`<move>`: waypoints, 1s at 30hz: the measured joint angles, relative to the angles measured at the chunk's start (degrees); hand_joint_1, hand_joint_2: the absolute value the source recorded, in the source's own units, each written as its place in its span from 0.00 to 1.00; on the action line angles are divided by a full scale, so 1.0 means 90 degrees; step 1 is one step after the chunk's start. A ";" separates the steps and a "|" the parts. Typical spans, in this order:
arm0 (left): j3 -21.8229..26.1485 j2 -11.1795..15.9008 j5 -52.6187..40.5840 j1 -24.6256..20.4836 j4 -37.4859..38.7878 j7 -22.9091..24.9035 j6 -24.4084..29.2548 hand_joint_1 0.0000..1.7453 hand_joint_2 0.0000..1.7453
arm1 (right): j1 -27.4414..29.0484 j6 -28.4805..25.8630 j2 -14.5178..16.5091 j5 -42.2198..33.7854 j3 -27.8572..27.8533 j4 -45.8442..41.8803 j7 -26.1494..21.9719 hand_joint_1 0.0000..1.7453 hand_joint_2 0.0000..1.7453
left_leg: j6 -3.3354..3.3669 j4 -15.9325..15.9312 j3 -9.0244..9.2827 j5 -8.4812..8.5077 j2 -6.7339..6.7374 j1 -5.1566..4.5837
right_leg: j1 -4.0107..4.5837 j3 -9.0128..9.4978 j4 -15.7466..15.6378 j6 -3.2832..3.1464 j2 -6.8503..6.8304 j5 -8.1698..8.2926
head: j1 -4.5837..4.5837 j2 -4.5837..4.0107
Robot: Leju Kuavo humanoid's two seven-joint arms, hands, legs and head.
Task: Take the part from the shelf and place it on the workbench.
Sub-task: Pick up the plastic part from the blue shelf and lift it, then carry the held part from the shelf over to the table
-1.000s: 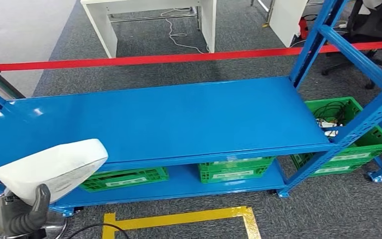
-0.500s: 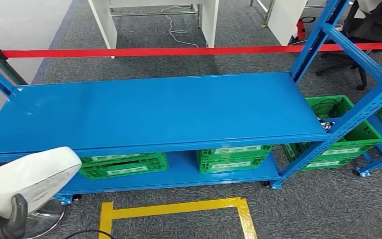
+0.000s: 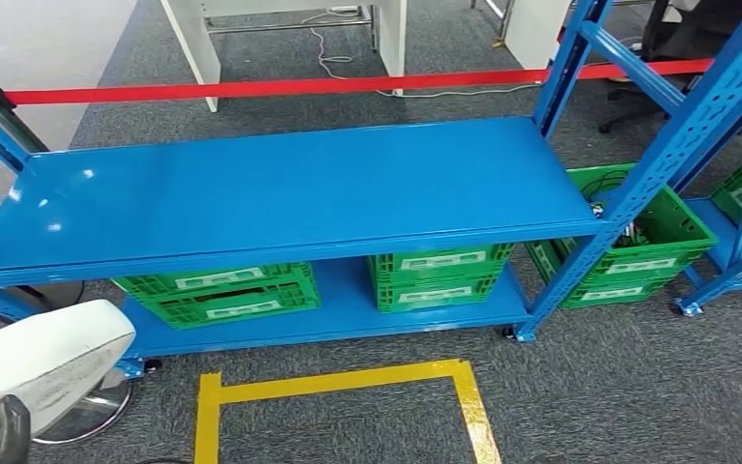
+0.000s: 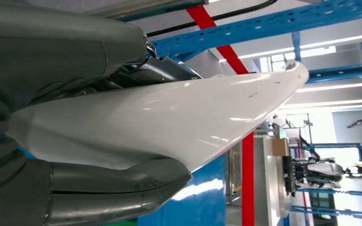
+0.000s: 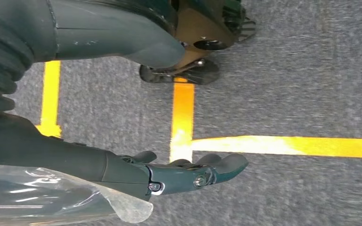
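The part (image 3: 43, 367) is a smooth white curved shell at the lower left of the head view, in front of the blue shelf (image 3: 280, 193) and clear of its bare top board. My left hand (image 3: 5, 437) holds it from below, a dark finger showing at its near edge. In the left wrist view the white part (image 4: 169, 122) is clamped between the thick grey thumb and the darker fingers of my left hand (image 4: 75, 193). My right hand (image 5: 179, 172) hangs over the grey carpet, fingers stretched out and holding nothing.
Green crates (image 3: 217, 290) (image 3: 440, 275) sit on the shelf's bottom board, and another green crate (image 3: 638, 242) stands to its right. A red barrier tape (image 3: 251, 89) runs behind the shelf. Yellow floor tape (image 3: 338, 382) marks the carpet. A round metal base (image 3: 87, 411) lies by the part.
The whole picture has shifted: the camera has drawn back from the shelf and turned. The white part, still in my left hand, now sits lower and further left, off the shelf board.
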 joint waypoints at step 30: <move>0.0725 -0.0596 -0.0173 0.0805 -0.0857 0.0027 0.0555 1.00 1.00 | -0.1338 -0.0397 -0.0596 -0.0002 0.0864 0.2421 -0.0580 0.00 1.00 | 0.0068 -0.0271 0.0030 0.0195 -0.0005 -0.0055 | 0.0010 0.0105 -0.0128 0.0132 0.0025 0.0025 | 0.0052 -0.0001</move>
